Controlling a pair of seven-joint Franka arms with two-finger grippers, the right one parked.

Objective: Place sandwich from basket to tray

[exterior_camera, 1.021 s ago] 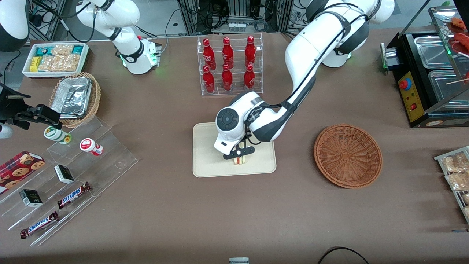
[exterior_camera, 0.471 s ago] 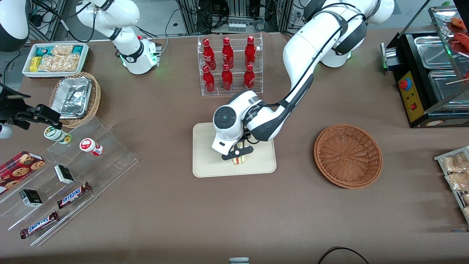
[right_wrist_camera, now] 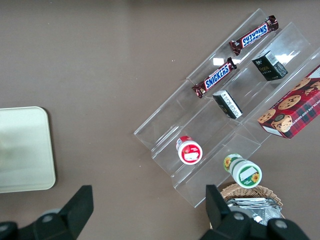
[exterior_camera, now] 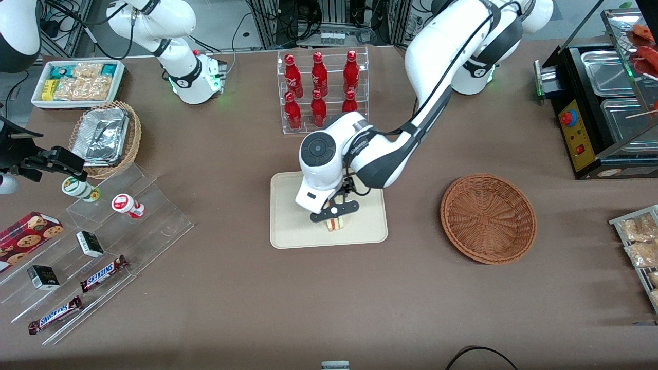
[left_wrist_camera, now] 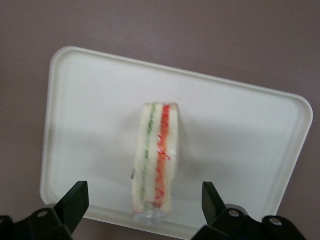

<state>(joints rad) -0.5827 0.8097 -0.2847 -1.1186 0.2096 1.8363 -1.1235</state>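
The sandwich [left_wrist_camera: 156,162] stands on its edge on the tray [exterior_camera: 288,231], near the tray's middle, the basket [exterior_camera: 488,218] is empty, and the pincer [exterior_camera: 334,211] hangs spread just above it, so only withdrawal seems left.

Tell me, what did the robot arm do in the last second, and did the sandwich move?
The arm lifted up and drew back from the front camera, so the gripper now hangs above the sandwich with its jaws spread wide, apart from the bread. The sandwich stayed put on the tray, standing on its edge. The basket stayed where it was, with nothing in it.
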